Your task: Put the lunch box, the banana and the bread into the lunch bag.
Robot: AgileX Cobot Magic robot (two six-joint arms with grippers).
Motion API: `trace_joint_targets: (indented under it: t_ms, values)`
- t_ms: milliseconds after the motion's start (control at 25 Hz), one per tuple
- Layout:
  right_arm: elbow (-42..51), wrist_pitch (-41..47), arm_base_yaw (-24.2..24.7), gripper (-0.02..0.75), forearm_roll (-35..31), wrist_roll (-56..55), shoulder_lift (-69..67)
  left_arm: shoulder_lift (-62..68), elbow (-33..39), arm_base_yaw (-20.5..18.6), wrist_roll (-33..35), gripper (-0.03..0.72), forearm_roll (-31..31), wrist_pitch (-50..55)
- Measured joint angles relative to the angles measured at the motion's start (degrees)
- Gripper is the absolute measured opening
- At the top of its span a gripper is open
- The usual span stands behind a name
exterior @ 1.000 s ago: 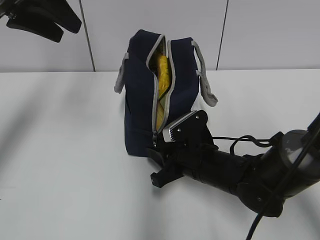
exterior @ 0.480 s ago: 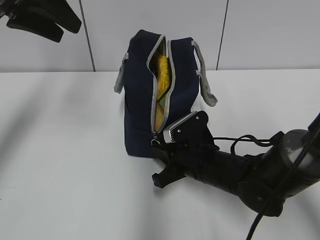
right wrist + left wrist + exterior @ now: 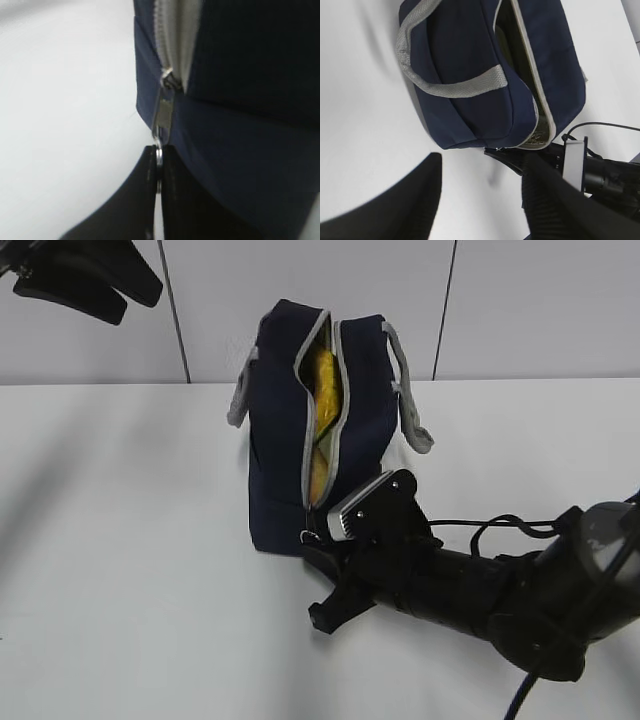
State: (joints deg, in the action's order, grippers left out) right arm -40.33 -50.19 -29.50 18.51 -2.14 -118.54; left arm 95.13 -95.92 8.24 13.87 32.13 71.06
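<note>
Two end effectors are present. The right end effector [image 3: 159, 172], matte black with smooth tapering fingers, is clamped together on the ring pull [image 3: 159, 154], a thin bright metal loop hanging from the slider at the near, lower end of the zipper [image 3: 318, 410]. The left end effector [image 3: 75, 275] is raised at the upper left of the exterior view, well apart from everything on the surface [image 3: 130, 540]; its dark curved fingers [image 3: 390, 205] stand apart with nothing between them.

The lunch bag [image 3: 280, 430] stands upright on the plain white surface. It is soft, woven navy fabric with rounded corners and a boxy form. Grey zipper tape with fine teeth runs lengthwise along its top and down the near end; the two sides of the tape are spread, leaving a long narrow opening. Flat grey webbing handles [image 3: 405, 390] arch over each side, their ribbed weave visible in the left wrist view.

Inside the opening, a smooth yellow curved shape, the banana [image 3: 322, 375], lies along the length of the bag. The bread and the lunch box cannot be made out; a pale greenish edge shows deep in the opening, but its identity cannot be told.
</note>
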Motion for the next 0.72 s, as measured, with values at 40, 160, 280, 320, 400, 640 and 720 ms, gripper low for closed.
trace_joint_targets:
  t_ms: [40, 160, 280, 320, 400, 640, 720]
  values:
    - [0.38, 0.0, 0.0, -0.016, 0.0, 0.0, 0.76, 0.0, 0.0, 0.0, 0.0, 0.371, 0.0, 0.0]
    - [1.5, -0.55, 0.0, -0.016, 0.21, 0.18, 3.11, 0.0, 0.0, 0.0, 0.0, 0.369, 0.0, 0.0]
    - [1.66, -0.67, 0.0, -0.016, 0.33, 0.18, 4.9, 0.0, 0.0, 0.0, 0.0, 0.368, 0.0, 0.0]
    - [1.66, -0.67, 0.0, -0.016, 0.44, 0.18, 5.36, 0.0, 0.0, 0.0, 0.0, 0.368, 0.0, 0.0]
    - [1.75, -0.67, 0.0, -0.016, 0.67, 0.18, 5.85, 0.0, 0.0, 0.0, 0.0, 0.368, 0.0, 0.0]
    - [1.88, -0.44, 0.0, -0.016, 3.27, 0.18, 8.85, 0.0, 0.0, 0.0, 0.0, 0.368, 0.0, 0.0]
    - [1.92, 0.57, 0.0, -0.016, 3.86, 0.18, 10.37, 0.0, 0.0, 0.0, 0.0, 0.366, 0.0, 0.0]
